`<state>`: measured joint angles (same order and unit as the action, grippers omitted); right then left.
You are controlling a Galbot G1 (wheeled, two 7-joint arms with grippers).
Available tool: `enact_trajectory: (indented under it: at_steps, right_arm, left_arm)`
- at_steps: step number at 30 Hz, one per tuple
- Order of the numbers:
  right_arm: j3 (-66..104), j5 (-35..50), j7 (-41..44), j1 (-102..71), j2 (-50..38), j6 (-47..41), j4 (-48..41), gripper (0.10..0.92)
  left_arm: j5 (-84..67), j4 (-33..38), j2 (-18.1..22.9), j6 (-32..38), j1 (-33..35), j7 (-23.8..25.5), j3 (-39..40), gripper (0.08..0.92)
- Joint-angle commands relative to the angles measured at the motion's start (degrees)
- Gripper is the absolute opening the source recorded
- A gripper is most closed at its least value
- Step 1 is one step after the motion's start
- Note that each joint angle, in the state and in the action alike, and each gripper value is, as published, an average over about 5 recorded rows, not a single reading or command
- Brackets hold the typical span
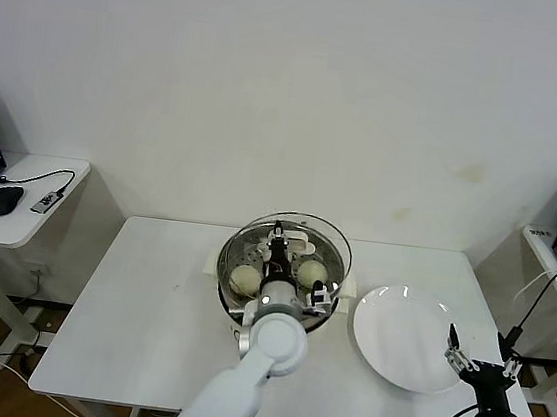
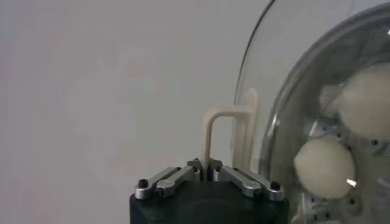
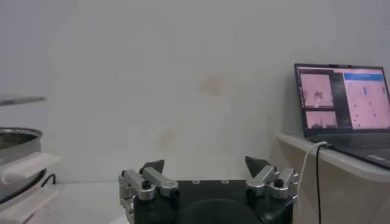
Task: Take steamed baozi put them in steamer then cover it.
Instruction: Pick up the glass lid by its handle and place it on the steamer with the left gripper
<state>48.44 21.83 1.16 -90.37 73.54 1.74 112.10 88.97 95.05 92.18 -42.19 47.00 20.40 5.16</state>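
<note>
Left end effector (image 1: 277,241): we see it pressed together on the cream loop handle (image 2: 228,131) of the glass lid (image 1: 289,232), over the middle of the steamer (image 1: 331,275).
Lid: clear glass dome, directly below the left end effector; in the left wrist view the handle rises between the closed jaws. We cannot tell whether its rim is fully seated on the pot or hangs just above it.
Steamer: round steel pot on the white surface (image 1: 147,304), beneath the left end effector and well apart from the right one.
Steamed baozi (image 1: 244,279): we make out at least two pale buns inside the pot, under the lid, just below and to either side of the left end effector; any others are hidden by the arm.
Orientation: lid and pot are round, with no long axis in plan; the lid's dome faces up and its handle stands upright into the jaws.
Right end effector (image 1: 483,367): jaws spread, holding nothing, parked well above the table at the right edge of the bare plate (image 1: 396,328).
Risk, as we judge it: releasing while the lid sits off-centre or tilted would leave the rim riding the pot edge, and the lid could slide off or rock.
Second risk: lifting away before the jaws part would drag the lid up again.
</note>
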Motion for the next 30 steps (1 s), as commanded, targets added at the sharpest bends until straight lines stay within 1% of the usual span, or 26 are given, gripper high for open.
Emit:
enact_trajectory:
  at_steps: [1,16,30]
  right_arm:
    - [0.06,-0.08,0.04,0.09,0.01,0.07,-0.02,0.823]
    - [-0.06,-0.11,0.06,0.44,-0.06,0.12,-0.13,0.823]
    - [0.11,-0.13,0.11,0.24,-0.11,0.33,-0.15,0.823]
  left_arm:
    - [3.70,-1.02,0.33,-1.89,1.21,0.21,0.65,0.142]
    - [6.02,-0.76,0.21,-1.26,3.57,0.31,0.32,0.142]
    - [6.15,-2.27,0.16,0.06,4.00,-1.94,0.48,0.142]
